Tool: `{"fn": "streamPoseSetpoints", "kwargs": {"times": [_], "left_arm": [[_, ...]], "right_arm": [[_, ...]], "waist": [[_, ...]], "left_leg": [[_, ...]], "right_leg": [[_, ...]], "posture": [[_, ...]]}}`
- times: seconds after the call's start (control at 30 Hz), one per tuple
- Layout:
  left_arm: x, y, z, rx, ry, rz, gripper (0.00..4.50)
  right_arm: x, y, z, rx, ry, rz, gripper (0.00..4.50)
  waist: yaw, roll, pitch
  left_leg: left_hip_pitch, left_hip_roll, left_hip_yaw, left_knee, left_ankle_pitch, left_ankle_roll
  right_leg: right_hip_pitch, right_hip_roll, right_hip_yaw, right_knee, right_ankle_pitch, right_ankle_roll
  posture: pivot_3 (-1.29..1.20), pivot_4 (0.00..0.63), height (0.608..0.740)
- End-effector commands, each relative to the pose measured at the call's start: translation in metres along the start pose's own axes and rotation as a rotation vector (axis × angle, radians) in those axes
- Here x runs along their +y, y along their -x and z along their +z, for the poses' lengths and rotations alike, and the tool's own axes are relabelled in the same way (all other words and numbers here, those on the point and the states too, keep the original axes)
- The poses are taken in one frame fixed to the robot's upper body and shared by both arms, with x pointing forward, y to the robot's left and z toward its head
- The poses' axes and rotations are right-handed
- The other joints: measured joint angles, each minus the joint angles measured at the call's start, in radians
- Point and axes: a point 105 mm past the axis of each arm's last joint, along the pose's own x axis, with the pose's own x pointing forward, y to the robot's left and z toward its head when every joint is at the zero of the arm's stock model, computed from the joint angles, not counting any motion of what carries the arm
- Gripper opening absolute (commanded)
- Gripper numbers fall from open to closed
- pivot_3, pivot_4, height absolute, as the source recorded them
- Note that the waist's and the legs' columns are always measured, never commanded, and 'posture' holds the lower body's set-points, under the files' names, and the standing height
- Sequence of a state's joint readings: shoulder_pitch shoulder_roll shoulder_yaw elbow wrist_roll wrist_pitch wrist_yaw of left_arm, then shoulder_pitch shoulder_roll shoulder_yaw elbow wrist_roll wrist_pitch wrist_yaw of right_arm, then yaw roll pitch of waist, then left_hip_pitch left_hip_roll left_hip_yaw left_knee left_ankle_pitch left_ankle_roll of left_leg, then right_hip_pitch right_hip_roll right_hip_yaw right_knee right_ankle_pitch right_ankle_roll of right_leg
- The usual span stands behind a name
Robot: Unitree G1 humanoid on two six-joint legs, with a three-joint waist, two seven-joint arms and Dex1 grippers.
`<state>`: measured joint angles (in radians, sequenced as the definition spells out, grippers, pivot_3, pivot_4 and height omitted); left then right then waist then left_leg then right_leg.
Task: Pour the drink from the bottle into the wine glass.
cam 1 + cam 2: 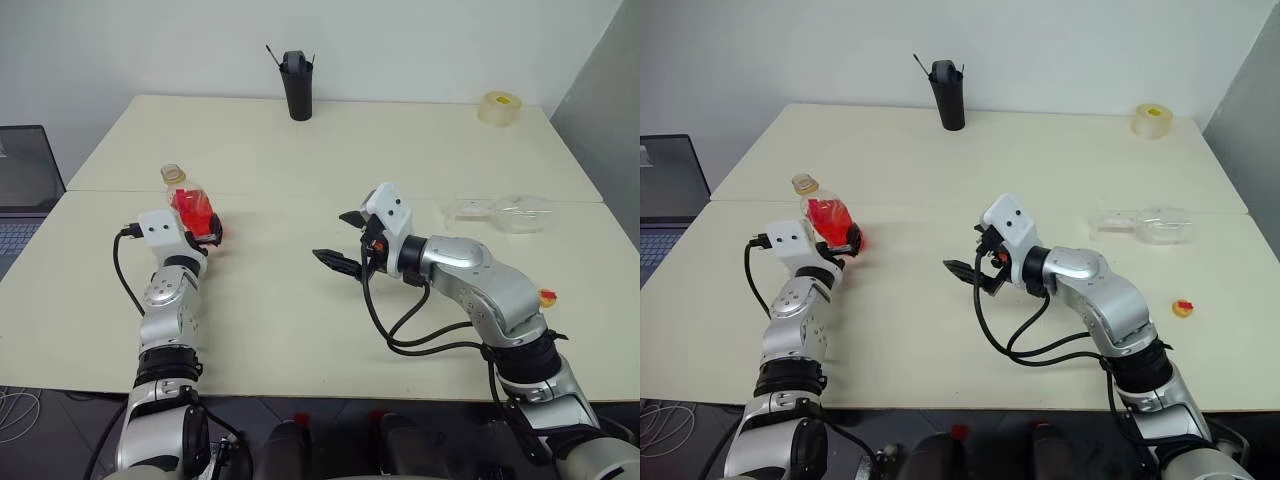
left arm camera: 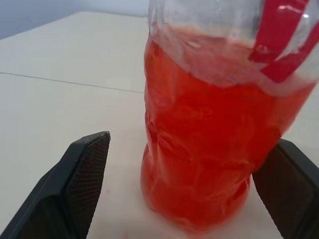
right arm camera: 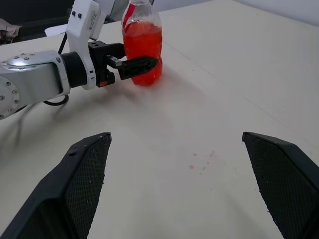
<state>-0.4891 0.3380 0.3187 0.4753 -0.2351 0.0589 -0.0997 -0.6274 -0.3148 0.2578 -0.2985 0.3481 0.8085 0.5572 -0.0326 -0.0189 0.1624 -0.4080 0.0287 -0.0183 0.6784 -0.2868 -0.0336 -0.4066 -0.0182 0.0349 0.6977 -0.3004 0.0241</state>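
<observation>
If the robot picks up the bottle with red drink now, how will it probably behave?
The bottle is open, its cap lying apart, so tilting probably spills the drink. Mostly full, likely heavy for its size. Its thin clear wall may dent when squeezed.

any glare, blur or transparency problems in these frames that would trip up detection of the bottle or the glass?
Left eye view: even, soft light, faint shadows; the wine glass lies on its side, nearly invisible against the pale table. Left wrist view: the bottle sits so close it looks soft, with pale sheen on the plastic above the drink. Right wrist view: bottle sharp, near fingers slightly soft.
</observation>
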Motion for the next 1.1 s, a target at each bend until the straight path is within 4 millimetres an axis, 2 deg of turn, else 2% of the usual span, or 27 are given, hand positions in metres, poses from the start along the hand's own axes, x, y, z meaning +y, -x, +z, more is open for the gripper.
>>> {"fn": "streamPoseSetpoints", "kwargs": {"times": [0.03, 0.4, 0.53, 0.6, 0.67, 0.77, 0.8, 0.9, 1.03, 1.1], "left_arm": [[0.004, 0.009, 0.001, -0.006, -0.004, 0.011, 4.49], [-0.002, 0.039, -0.023, 0.08, 0.005, -0.031, 4.49], [-0.011, 0.055, -0.027, 0.115, 0.001, -0.131, 4.49], [-0.034, 0.075, -0.016, 0.111, -0.002, -0.355, 4.49], [-0.049, 0.09, -0.008, 0.117, 0.002, -0.498, 4.49], [-0.085, 0.123, 0.011, 0.121, -0.101, -0.858, 4.49], [-0.095, 0.128, 0.016, 0.121, -0.143, -0.934, 4.49], [-0.116, 0.127, 0.024, 0.108, -0.23, -1.045, 4.49], [-0.145, 0.121, 0.037, 0.055, -0.312, -1.161, 4.49], [-0.157, 0.121, 0.045, 0.025, -0.31, -1.206, 4.49]], "right_arm": [[-0.005, 0.006, 0.012, -0.046, 0.035, -0.017, 4.5], [-0.015, 0.013, 0.008, -0.039, 0.023, -0.064, 4.5], [-0.021, 0.027, 0.009, -0.052, -0.029, -0.096, 4.5], [-0.027, 0.043, 0.007, -0.052, -0.085, -0.145, 4.5], [-0.03, 0.053, 0.004, -0.048, -0.119, -0.172, 4.5], [-0.035, 0.076, -0.01, -0.039, -0.325, -0.23, 4.5], [-0.039, 0.082, -0.013, -0.048, -0.392, -0.258, 4.5], [-0.055, 0.092, -0.012, -0.11, -0.531, -0.362, 4.5], [-0.094, 0.107, -0.008, -0.22, -0.687, -0.615, 4.5], [-0.105, 0.112, -0.007, -0.249, -0.74, -0.685, 4.5]], "waist": [[0.0, 0.0, 0.0], [0.001, 0.0, 0.0], [0.0, 0.0, 0.0], [0.001, 0.0, 0.0], [0.001, 0.0, 0.0], [0.002, 0.0, 0.0], [0.003, 0.0, 0.0], [0.003, 0.001, 0.0], [0.0, 0.001, 0.0], [-0.001, 0.001, 0.0]], "left_leg": [[0.0, 0.0, 0.0, 0.0, 0.0, 0.0], [0.0, 0.0, 0.0, 0.0, 0.0, 0.0], [0.0, 0.0, 0.0, -0.001, 0.0, 0.0], [0.0, 0.0, 0.0, -0.001, 0.0, 0.0], [0.0, 0.001, 0.0, -0.001, 0.0, 0.0], [0.0, 0.001, 0.0, -0.002, 0.0, 0.0], [0.001, 0.001, -0.001, -0.001, 0.0, 0.0], [0.003, 0.0, 0.001, -0.002, 0.0, 0.0], [0.003, -0.001, 0.002, -0.002, 0.0, 0.0], [0.003, -0.001, 0.003, -0.003, 0.0, 0.0]], "right_leg": [[0.0, 0.0, 0.0, 0.0, 0.0, 0.0], [0.0, -0.001, 0.002, 0.0, 0.0, 0.0], [0.0, -0.001, 0.002, 0.0, 0.0, 0.0], [0.0, -0.001, 0.003, 0.0, 0.0, 0.0], [0.001, -0.001, 0.003, -0.001, 0.0, 0.0], [0.001, -0.001, 0.002, -0.001, 0.0, 0.0], [0.002, -0.001, 0.001, -0.001, 0.0, 0.0], [0.003, 0.001, 0.003, 0.0, 0.0, 0.0], [0.002, 0.006, 0.003, 0.0, 0.0, 0.0], [0.002, 0.007, 0.004, 0.0, 0.0, 0.0]], "posture": [[0.0, 0.15, 0.74], [0.0, 0.15, 0.74], [0.0, 0.15, 0.74], [0.0, 0.15, 0.74], [0.0, 0.15, 0.74], [0.0, 0.15, 0.74], [0.0, 0.15, 0.74], [0.0, 0.15, 0.74], [0.0, 0.15, 0.74], [0.0, 0.15, 0.74]]}}
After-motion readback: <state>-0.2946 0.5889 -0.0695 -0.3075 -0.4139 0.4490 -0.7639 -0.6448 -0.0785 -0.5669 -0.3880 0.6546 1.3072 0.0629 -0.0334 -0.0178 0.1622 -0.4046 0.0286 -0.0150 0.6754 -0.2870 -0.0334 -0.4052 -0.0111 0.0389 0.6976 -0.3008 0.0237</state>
